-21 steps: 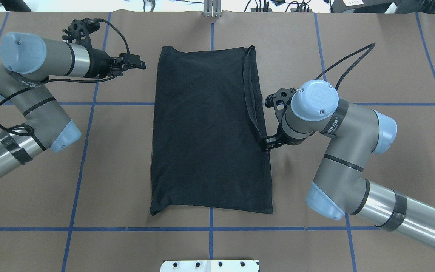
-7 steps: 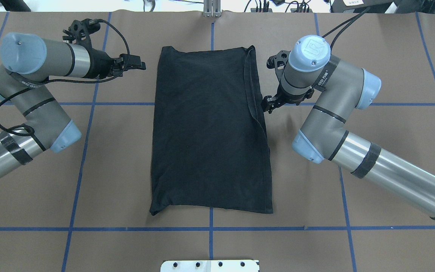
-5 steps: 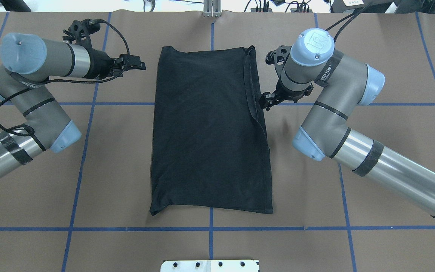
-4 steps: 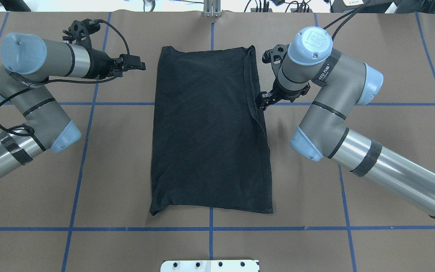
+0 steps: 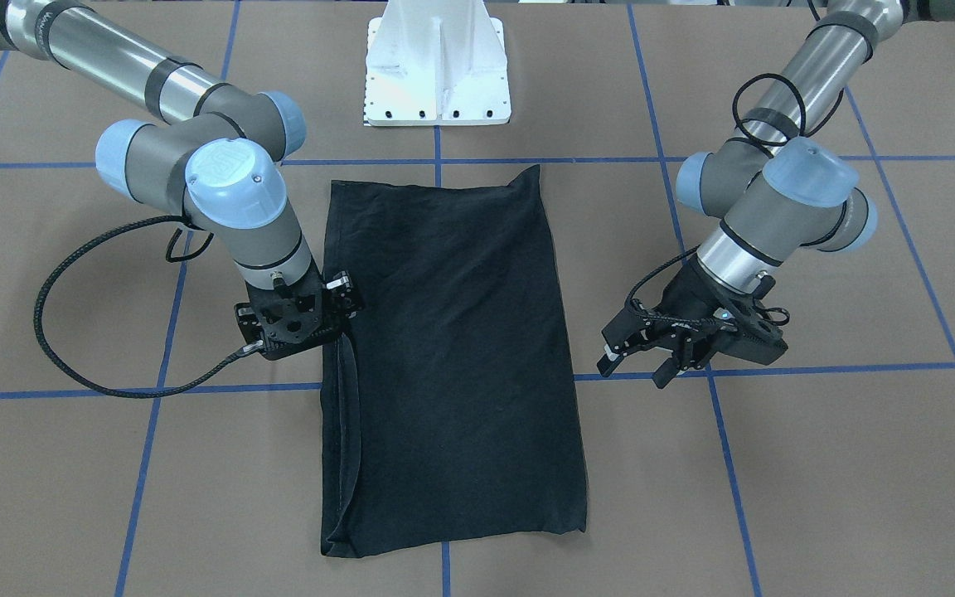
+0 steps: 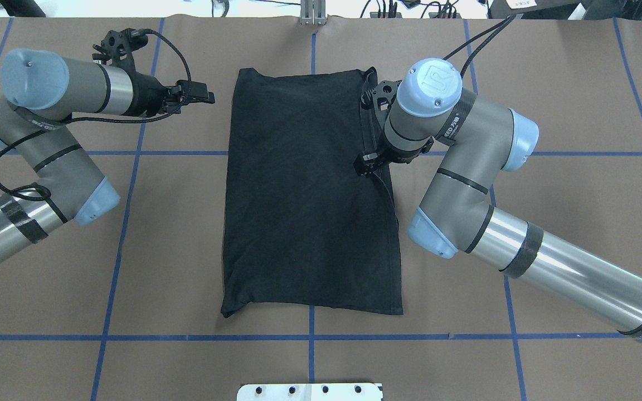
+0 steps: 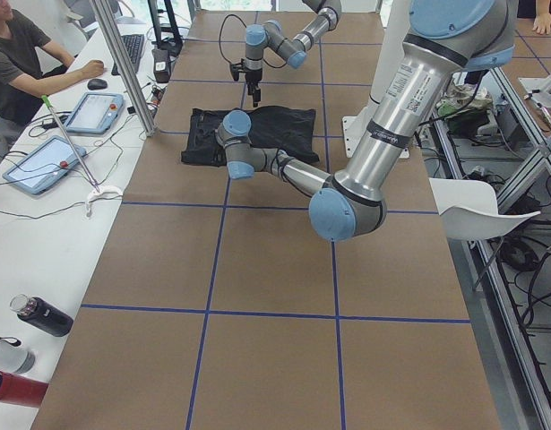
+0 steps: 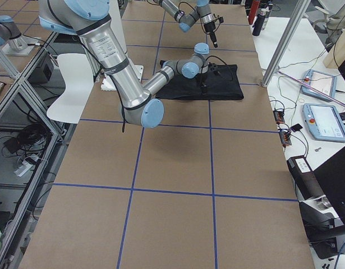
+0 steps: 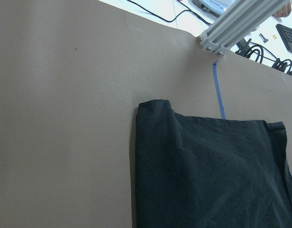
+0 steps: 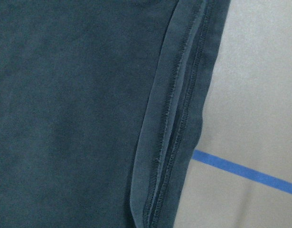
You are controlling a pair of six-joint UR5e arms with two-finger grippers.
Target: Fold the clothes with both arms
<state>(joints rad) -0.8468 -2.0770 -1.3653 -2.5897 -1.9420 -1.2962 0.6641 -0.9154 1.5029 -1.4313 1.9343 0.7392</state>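
The black T-shirt [image 6: 304, 195] lies flat, folded into a long rectangle; its logo is hidden. A narrow hem flap [image 10: 169, 128] runs along its right edge. My right gripper [image 6: 365, 164] points down over that edge, a little beyond the shirt's middle. In the front view [image 5: 346, 298] its fingers look parted, with no cloth between them. My left gripper [image 5: 633, 369] is open and empty, off the shirt's left side near its far corner, above the table. The left wrist view shows that far corner [image 9: 153, 107].
Brown table paper with blue tape grid lines [image 6: 131, 152]. The white pedestal base [image 5: 436, 75] stands at the robot's edge. An aluminium post [image 6: 312, 14] is at the far edge. Tablets [image 7: 55, 148] and bottles [image 7: 42, 315] sit on the operators' side table.
My right arm moved from the middle of the shirt's right edge toward the far end, then leftward onto the folded hem. The left arm and the shirt have not moved.
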